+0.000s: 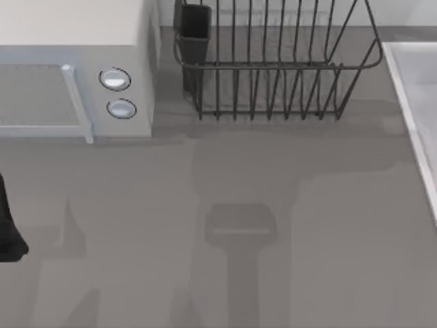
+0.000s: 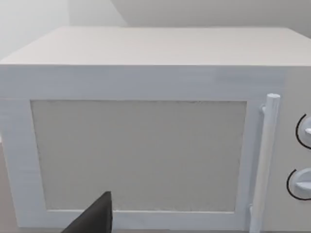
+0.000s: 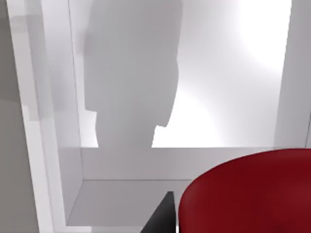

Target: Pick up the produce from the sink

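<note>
Looming large and glossy red, the produce [image 3: 245, 194] sits over the pale sink [image 3: 48, 145] in the right wrist view.

Sink rim [image 1: 410, 102] runs along the bench's [image 1: 205, 260] right edge; left arm [image 1: 8, 225] parked at its left edge, facing the white box [image 2: 141, 145]. No readable writing. Right hand's grip: the red produce; left hand's: empty.

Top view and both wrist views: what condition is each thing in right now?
Microwave: door shut.
Dish rack: upright, a dark cup in its corner.
Sink: basin lit, a shadow across it.
Red produce: close up before the right wrist camera, over the sink.
Left arm: parked at the table's left edge.
</note>
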Available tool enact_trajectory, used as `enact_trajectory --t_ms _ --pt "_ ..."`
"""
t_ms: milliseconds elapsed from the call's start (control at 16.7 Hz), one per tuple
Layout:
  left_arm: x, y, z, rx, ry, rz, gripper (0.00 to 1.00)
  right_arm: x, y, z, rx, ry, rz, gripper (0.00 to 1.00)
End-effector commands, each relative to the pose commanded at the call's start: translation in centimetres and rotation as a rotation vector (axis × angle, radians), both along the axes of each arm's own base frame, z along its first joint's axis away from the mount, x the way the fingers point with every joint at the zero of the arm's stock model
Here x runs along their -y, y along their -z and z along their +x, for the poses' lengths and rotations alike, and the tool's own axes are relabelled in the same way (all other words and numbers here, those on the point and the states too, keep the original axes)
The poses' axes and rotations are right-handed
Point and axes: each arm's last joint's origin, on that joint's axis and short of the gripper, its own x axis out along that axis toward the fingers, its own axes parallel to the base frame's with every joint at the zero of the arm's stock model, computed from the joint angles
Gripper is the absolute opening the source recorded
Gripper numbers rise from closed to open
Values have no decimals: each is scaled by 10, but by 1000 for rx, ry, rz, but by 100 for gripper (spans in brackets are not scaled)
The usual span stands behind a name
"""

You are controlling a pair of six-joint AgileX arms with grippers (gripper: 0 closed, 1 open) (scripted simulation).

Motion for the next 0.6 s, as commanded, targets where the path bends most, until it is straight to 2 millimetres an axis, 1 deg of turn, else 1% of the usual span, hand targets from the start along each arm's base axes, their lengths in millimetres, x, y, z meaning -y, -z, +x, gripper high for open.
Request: enact_trajectory --t_ms 60,120,180,240,300,360,420,540,600 --pt "0 0 0 0 0 0 100 -1 0 0 0 0 0 0" --pt "0 0 0 0 0 0 100 -6 0 1 -1 0 1 0" --pt "0 0 0 0 0 0 100 -16 0 2 -4 0 2 0" --pt "0 0 0 0 0 0 100 -30 1 3 -8 0 3 0" --pt "0 0 0 0 0 0 100 -49 1 3 -11 0 5 0" --pt "0 0 0 0 0 0 100 -72 1 3 -15 0 6 0" --pt "0 0 0 0 0 0 100 -100 1 1 -18 0 7 0" --pt "0 0 0 0 0 0 100 -166 3 -12 -26 -1 9 0" --pt "0 0 0 0 0 0 100 -202 4 -24 -31 -2 9 0"
